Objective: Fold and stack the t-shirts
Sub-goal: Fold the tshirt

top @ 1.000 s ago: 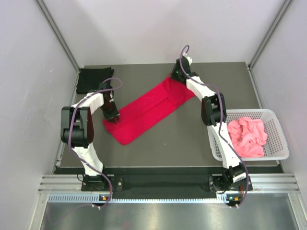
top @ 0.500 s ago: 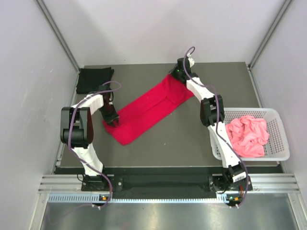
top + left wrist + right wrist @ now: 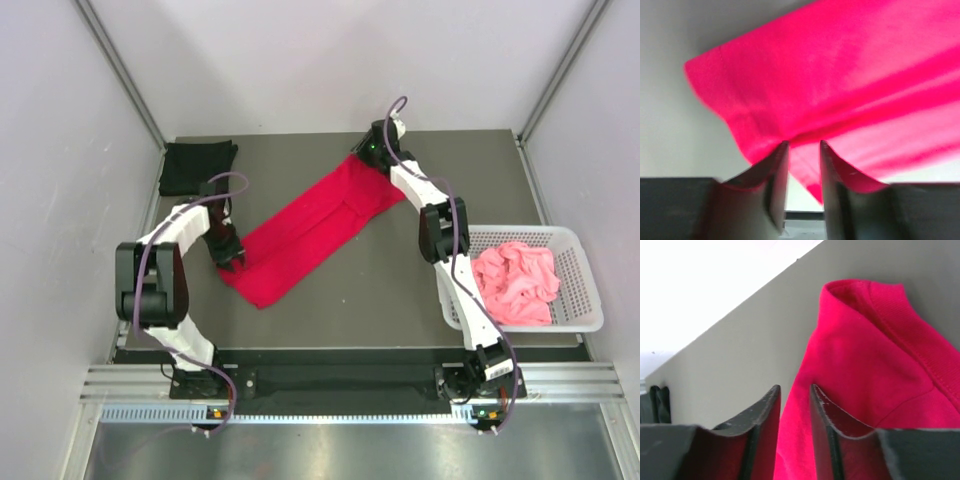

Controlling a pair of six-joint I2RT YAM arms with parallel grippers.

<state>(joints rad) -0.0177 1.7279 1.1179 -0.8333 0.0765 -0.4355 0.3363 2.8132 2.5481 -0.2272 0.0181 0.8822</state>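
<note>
The bright red t-shirt (image 3: 310, 225) lies as a long folded strip running diagonally across the dark table (image 3: 380, 290). My left gripper (image 3: 232, 258) is part open at its near-left end; in the left wrist view the red cloth (image 3: 840, 75) shows between the parted jaw tips (image 3: 804, 144), lying on the table. My right gripper (image 3: 368, 155) is part open over the far-right end by the collar, where red cloth (image 3: 865, 355) runs between its jaws (image 3: 795, 387). A folded black t-shirt (image 3: 197, 165) rests at the far-left corner. The salmon pink t-shirt (image 3: 515, 283) is crumpled in the basket.
A white plastic lattice basket (image 3: 590, 300) stands at the right edge of the table, close to the right arm's lower link. Grey walls and metal posts close in the left, right and far sides.
My left gripper has shifted slightly toward the near edge with the shirt's end, and its elbow has swung left. The right gripper has nudged a little farther back.
</note>
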